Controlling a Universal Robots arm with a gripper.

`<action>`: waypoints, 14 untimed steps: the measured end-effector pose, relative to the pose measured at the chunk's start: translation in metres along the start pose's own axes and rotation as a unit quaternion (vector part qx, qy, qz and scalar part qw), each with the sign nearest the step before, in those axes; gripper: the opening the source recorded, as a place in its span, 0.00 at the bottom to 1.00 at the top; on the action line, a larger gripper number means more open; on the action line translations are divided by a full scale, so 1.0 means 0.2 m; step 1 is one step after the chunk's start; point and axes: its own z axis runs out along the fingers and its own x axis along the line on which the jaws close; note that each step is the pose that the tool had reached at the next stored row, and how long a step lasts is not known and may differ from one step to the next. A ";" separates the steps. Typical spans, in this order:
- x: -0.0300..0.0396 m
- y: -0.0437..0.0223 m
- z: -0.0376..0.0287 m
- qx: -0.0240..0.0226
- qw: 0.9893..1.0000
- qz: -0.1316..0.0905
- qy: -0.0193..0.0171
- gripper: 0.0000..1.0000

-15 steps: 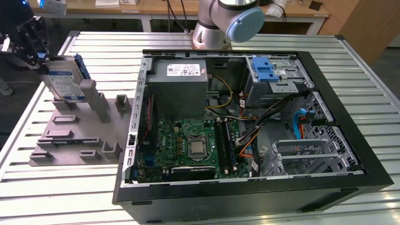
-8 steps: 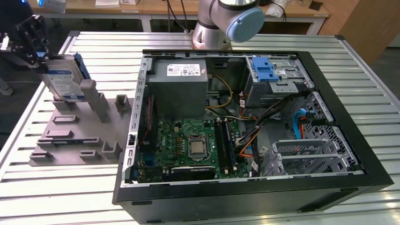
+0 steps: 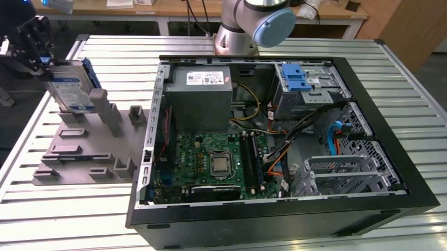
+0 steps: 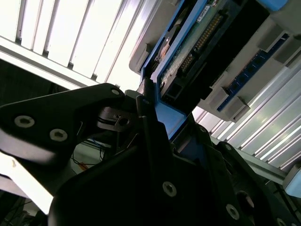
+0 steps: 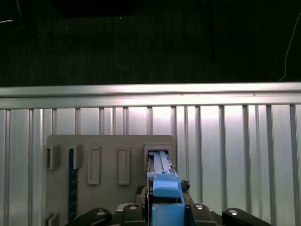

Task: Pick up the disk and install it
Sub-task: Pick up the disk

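At the exterior view's far left, the gripper (image 3: 42,60) is clamped on the top edge of the disk (image 3: 70,89) — in both wrist views the disk's blue carrier sits pinched between the black fingers (image 4: 149,141). The disk stands tilted, its lower end at a slot of the grey fixture (image 3: 84,151); whether it touches there I cannot tell. Further right, the open case (image 3: 279,219) lies on the slatted table (image 3: 70,225) — power supply (image 3: 199,97) beside the motherboard (image 3: 209,162), well apart from the disk.
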 end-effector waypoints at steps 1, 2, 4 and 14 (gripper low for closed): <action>0.000 0.000 -0.001 0.000 1.000 0.000 0.000 0.36; 0.000 0.000 -0.002 0.000 1.000 0.000 0.000 0.36; 0.000 0.000 -0.005 0.000 1.000 0.000 0.000 0.36; 0.000 0.001 -0.018 0.000 1.000 0.000 0.000 0.36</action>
